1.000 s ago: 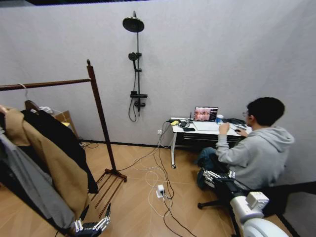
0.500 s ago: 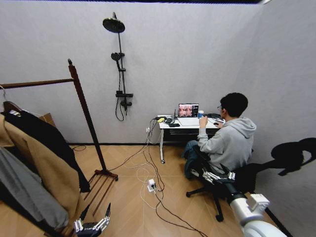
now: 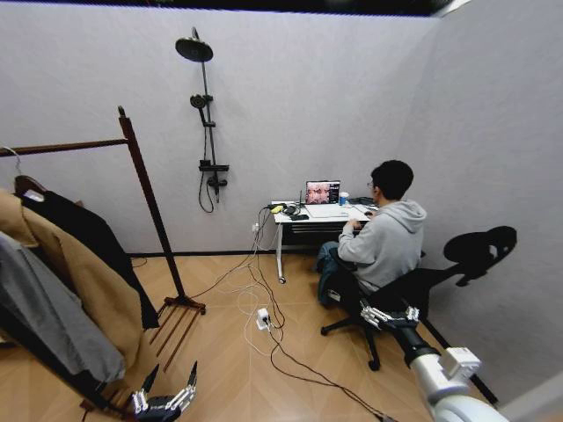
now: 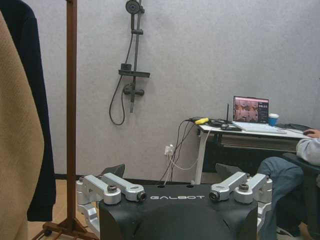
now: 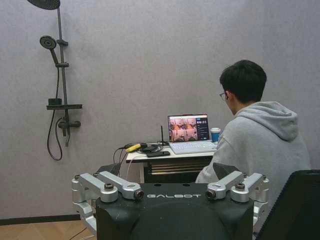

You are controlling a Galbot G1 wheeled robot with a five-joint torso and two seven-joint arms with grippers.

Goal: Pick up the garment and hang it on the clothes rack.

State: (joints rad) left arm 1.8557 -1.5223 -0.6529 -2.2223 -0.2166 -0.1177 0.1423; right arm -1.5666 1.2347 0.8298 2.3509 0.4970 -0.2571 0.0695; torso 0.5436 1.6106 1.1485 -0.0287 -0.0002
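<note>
Black fabric of the garment (image 3: 88, 237) hangs on the rack (image 3: 145, 189) at the far left, on its hanger under the bar, next to the post and beside a tan coat (image 3: 66, 281) and a grey jacket (image 3: 44, 321). Low at the near left, the left gripper (image 3: 167, 397) hovers over the wooden floor with jaws spread wide, holding nothing. At the near right, the right gripper (image 3: 384, 312) sits low, jaws also wide and empty, facing a desk (image 3: 312, 215).
</note>
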